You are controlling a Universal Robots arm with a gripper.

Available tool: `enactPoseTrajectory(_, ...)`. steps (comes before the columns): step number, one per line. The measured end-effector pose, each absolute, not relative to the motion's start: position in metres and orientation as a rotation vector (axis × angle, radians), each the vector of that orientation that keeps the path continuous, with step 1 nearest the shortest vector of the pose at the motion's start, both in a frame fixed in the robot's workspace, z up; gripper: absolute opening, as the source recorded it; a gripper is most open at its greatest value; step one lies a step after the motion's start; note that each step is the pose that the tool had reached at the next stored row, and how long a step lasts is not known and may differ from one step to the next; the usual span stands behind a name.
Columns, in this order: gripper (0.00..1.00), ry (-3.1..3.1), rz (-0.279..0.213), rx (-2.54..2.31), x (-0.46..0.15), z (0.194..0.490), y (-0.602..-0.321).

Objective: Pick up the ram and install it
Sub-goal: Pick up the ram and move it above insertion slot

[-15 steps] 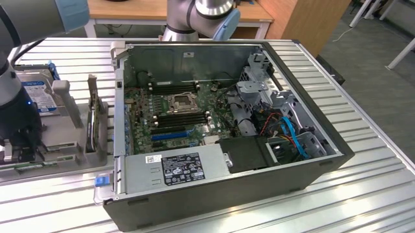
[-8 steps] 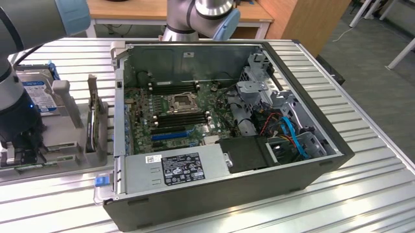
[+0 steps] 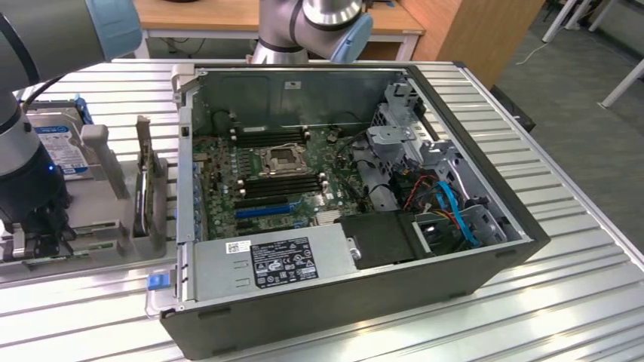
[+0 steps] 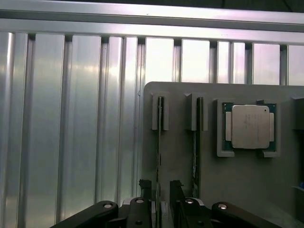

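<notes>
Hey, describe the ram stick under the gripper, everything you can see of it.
The ram shows edge-on: a long, thin, dark strip standing on its long edge in a slot of the grey holder, one end in a grey clip. A second stick stands parallel beside it. The open gripper straddles the other end, a finger on each side.

ram (image 4: pixel 160 142), thin stick, upright (on edge)

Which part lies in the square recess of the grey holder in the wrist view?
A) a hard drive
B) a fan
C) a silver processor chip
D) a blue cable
C: the silver processor chip lies flat in the square recess of the grey holder.
</notes>
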State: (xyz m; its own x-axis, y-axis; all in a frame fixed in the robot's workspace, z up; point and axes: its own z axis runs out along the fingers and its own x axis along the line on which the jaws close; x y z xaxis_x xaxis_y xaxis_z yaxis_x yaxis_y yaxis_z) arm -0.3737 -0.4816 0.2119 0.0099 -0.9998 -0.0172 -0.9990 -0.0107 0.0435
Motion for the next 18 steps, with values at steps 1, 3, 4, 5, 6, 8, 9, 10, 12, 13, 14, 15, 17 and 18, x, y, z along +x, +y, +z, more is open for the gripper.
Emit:
enactPoseTrajectory(1, 0.29, -2.196, -0.067, 2.219, -0.3737, 0.2118, -0.4815)
enactPoseTrajectory(3, 0.29, -2.197, -0.067, 2.219, -0.3736, 0.2117, -0.4815)
enactPoseTrajectory(4, 0.29, -2.197, -0.067, 2.220, -0.3732, 0.2115, -0.4815)
enactPoseTrajectory(5, 0.29, -2.197, -0.067, 2.220, -0.3728, 0.2115, -0.4815)
enactPoseTrajectory(6, 0.29, -2.197, -0.068, 2.220, -0.3725, 0.2117, -0.4816)
enactPoseTrajectory(8, 0.29, -2.197, -0.069, 2.220, -0.3716, 0.2117, -0.4816)
enactPoseTrajectory(9, 0.29, -2.198, -0.070, 2.221, -0.3711, 0.2116, -0.4816)
enactPoseTrajectory(10, 0.29, -2.198, -0.071, 2.221, -0.3705, 0.2116, -0.4816)
enactPoseTrajectory(12, 0.29, -2.199, -0.073, 2.222, -0.3698, 0.2116, -0.4816)
enactPoseTrajectory(13, 0.29, -2.199, -0.073, 2.222, -0.3698, 0.2116, -0.4816)
enactPoseTrajectory(14, 0.29, -2.199, -0.073, 2.222, -0.3698, 0.2116, -0.4816)
enactPoseTrajectory(15, 0.29, -2.199, -0.073, 2.222, -0.3697, 0.2116, -0.4816)
enactPoseTrajectory(17, 0.29, -2.199, -0.073, 2.222, -0.3696, 0.2113, -0.4816)
enactPoseTrajectory(18, 0.29, -2.199, -0.073, 2.222, -0.3696, 0.2105, -0.4816)
